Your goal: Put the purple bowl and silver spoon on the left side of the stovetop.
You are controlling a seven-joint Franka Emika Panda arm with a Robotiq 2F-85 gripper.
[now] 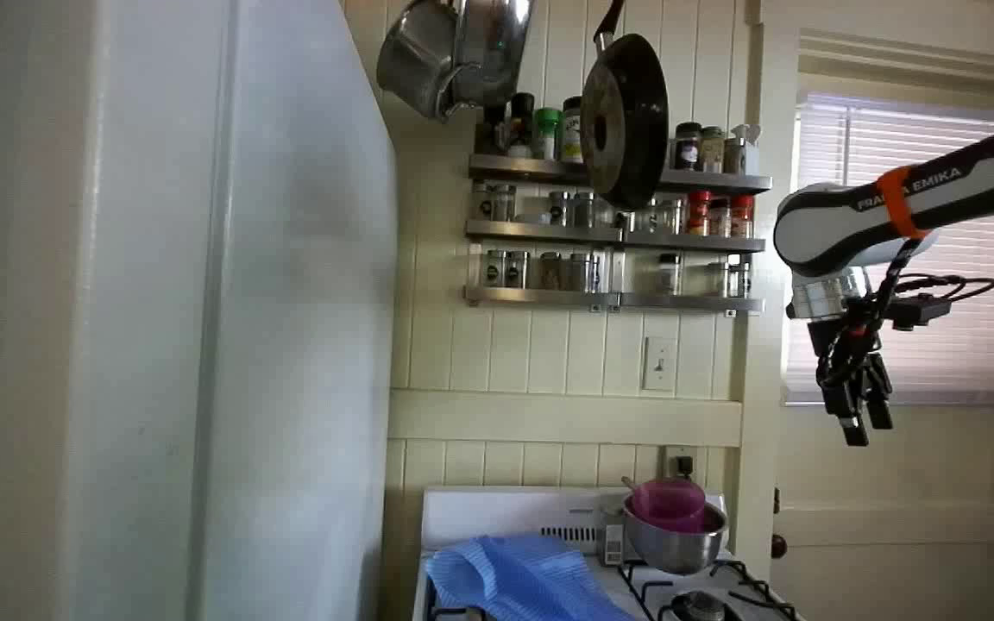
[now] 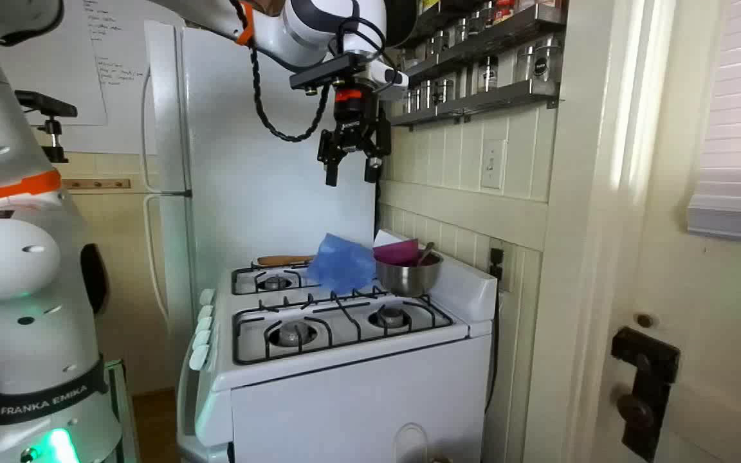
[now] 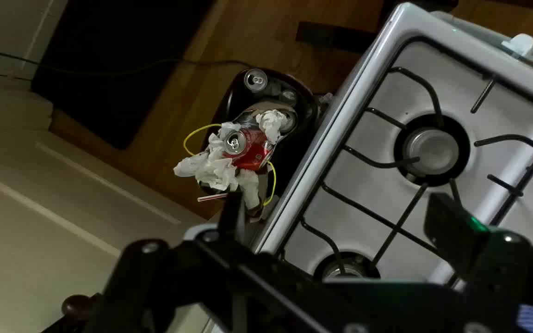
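The purple bowl (image 1: 668, 502), smooth and pinkish, pokes above the rim of the silver pot (image 2: 407, 280) at the back edge of the stovetop (image 3: 507, 111). The pot wall hides the bowl's lower part. Whether the silver spoon (image 2: 426, 251) leans in bowl or pot, I cannot tell. Both lie well below the gripper (image 2: 351, 177), whose fingers stand apart.
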